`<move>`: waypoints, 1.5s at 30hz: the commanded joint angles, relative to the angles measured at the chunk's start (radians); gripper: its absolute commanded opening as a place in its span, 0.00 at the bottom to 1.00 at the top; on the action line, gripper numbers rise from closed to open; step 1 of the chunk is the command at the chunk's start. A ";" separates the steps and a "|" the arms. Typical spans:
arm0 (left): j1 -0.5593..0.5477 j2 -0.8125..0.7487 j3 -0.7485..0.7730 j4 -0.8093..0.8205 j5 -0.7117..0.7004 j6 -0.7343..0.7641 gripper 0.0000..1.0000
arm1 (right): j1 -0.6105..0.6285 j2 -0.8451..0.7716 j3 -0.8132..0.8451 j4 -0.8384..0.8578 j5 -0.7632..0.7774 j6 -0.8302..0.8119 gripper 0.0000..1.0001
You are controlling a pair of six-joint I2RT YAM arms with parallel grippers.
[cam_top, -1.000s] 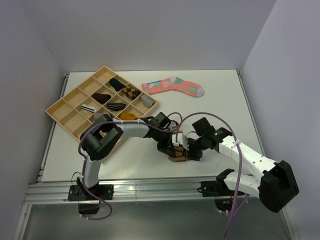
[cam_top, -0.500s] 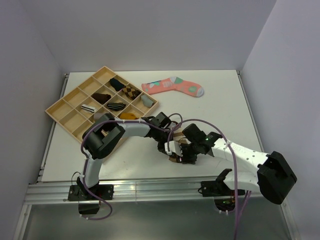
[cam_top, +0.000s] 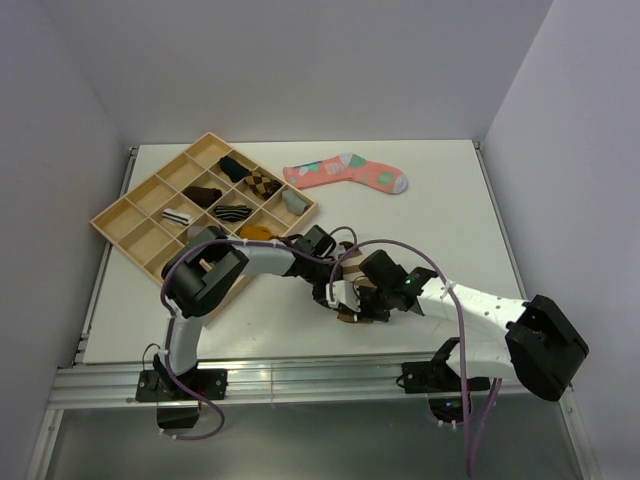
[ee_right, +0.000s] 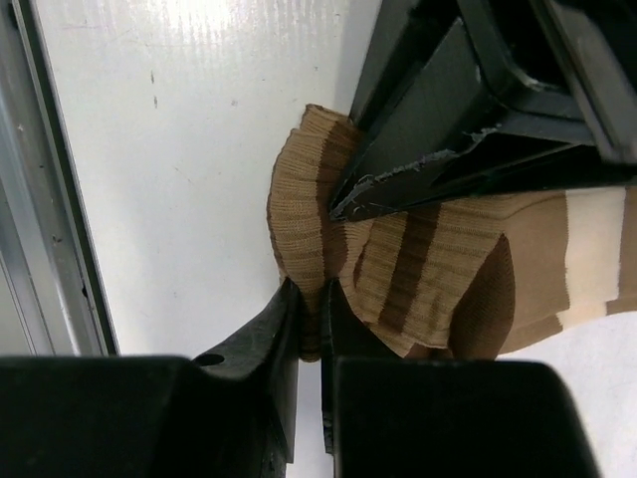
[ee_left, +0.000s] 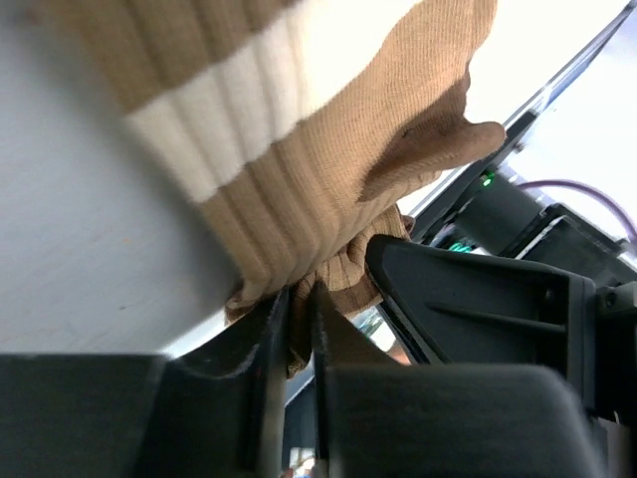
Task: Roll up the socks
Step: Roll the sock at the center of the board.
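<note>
**Two pincers pinch one brown sock near the front of the worktop.**

On the left sits a wooden tray with little rolled socks in some of its boxes, well apart from the arms' tips. Next comes the left pincer, squeezed tight on a fold of the brown sock. The sock lies bunched on the white top between the two arms. From above, the arms and a purple cable hide most of it. The right pincer is clenched on the sock's ribbed edge too, just beside the left one, whose black finger lies across the cloth. Far back, a pink sock lies flat by itself.
</note>
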 commanded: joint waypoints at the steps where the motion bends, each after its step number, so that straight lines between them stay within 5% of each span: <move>1: 0.010 -0.062 -0.067 0.178 -0.070 -0.115 0.20 | -0.007 -0.004 -0.039 0.012 0.037 0.030 0.07; 5: 0.010 -0.119 -0.154 0.381 -0.126 -0.200 0.33 | -0.075 -0.009 -0.008 -0.066 -0.043 0.018 0.07; 14: 0.013 -0.243 -0.371 0.700 -0.308 -0.280 0.36 | -0.263 0.163 0.133 -0.267 -0.156 -0.094 0.06; 21: 0.011 -0.329 -0.495 0.833 -0.460 -0.199 0.36 | -0.394 0.422 0.320 -0.497 -0.256 -0.196 0.06; 28: -0.035 -0.364 -0.583 1.031 -0.636 0.063 0.36 | -0.529 0.712 0.526 -0.704 -0.297 -0.254 0.06; 36: -0.129 -0.231 -0.422 1.037 -0.525 0.358 0.42 | -0.566 0.847 0.593 -0.754 -0.304 -0.236 0.06; 45: -0.135 -0.131 -0.360 1.062 -0.373 0.415 0.45 | -0.569 0.852 0.598 -0.747 -0.296 -0.196 0.06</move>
